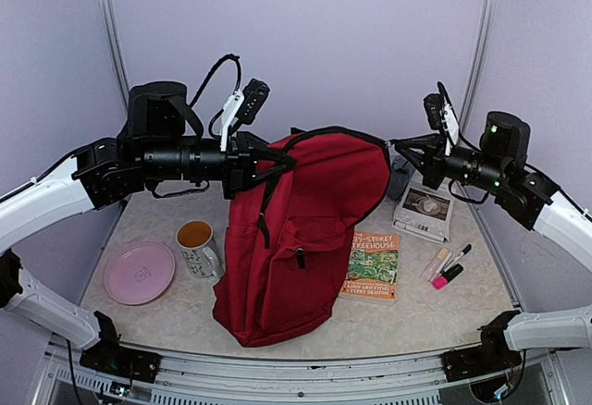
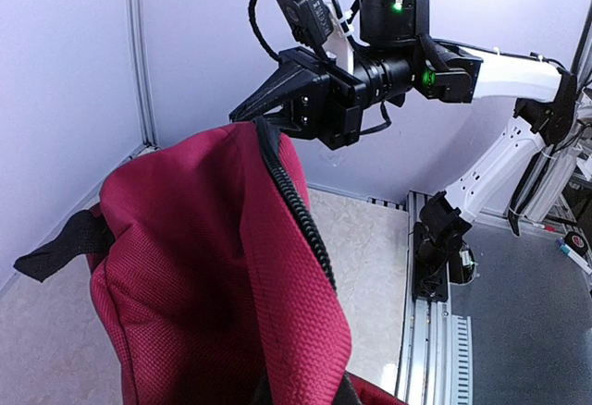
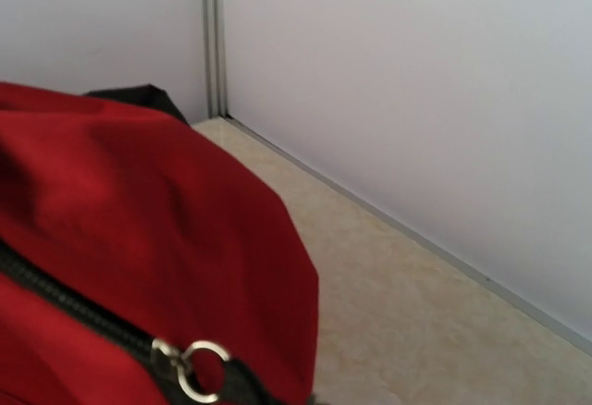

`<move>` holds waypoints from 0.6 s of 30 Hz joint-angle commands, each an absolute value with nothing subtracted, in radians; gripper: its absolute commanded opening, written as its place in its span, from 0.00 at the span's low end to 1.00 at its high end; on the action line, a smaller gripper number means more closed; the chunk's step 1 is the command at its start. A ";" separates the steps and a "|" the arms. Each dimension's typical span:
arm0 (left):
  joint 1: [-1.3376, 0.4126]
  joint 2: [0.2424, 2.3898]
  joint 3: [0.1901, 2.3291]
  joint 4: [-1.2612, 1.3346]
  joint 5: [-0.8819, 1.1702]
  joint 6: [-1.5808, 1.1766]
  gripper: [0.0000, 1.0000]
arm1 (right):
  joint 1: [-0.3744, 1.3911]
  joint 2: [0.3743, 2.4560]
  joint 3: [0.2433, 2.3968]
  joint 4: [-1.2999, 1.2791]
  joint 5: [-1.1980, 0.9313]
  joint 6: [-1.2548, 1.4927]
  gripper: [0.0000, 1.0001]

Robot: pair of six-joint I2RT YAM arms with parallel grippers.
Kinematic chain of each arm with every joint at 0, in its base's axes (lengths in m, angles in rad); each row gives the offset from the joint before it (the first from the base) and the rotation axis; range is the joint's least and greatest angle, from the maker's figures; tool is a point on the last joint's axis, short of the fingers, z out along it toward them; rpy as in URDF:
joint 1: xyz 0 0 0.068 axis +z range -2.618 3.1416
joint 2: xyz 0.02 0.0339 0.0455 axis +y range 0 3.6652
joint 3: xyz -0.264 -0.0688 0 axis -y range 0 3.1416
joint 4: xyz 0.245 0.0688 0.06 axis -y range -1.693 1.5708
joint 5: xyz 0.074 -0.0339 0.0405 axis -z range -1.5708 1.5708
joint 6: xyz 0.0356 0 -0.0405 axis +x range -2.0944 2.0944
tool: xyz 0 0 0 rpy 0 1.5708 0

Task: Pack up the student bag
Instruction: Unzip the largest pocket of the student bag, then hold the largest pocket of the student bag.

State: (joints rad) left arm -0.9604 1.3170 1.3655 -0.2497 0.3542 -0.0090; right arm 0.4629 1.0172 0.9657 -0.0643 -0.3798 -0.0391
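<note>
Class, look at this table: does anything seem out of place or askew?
Only the student bag: it slumps tilted, held up by its rim between the left tool and right tool. Nothing spilled.

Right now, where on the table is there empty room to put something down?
Two bare patches: the front right corner of the table, in front of the book and markers, and the front strip between the plate, the mug and the near edge. Right of the backpack it is crowded: book, markers and a box sit close together.
</note>
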 commanded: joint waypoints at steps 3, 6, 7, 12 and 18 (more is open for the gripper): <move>-0.963 1.269 1.352 -0.263 0.456 0.059 0.25 | 0.431 1.061 1.073 -0.030 -0.474 0.011 0.00; -1.015 1.291 1.396 -0.416 0.411 0.180 0.68 | 0.432 1.101 1.088 0.008 -0.560 0.046 0.00; -1.025 1.291 1.418 -0.445 0.381 0.197 0.74 | 0.433 1.114 1.085 0.025 -0.584 0.063 0.00; -1.034 1.298 1.564 -0.478 0.326 0.143 0.99 | 0.459 1.138 1.090 0.076 -0.631 0.131 0.00; -1.038 1.395 1.742 -0.539 0.128 0.164 0.99 | 0.521 1.129 1.107 0.108 -0.643 0.141 0.00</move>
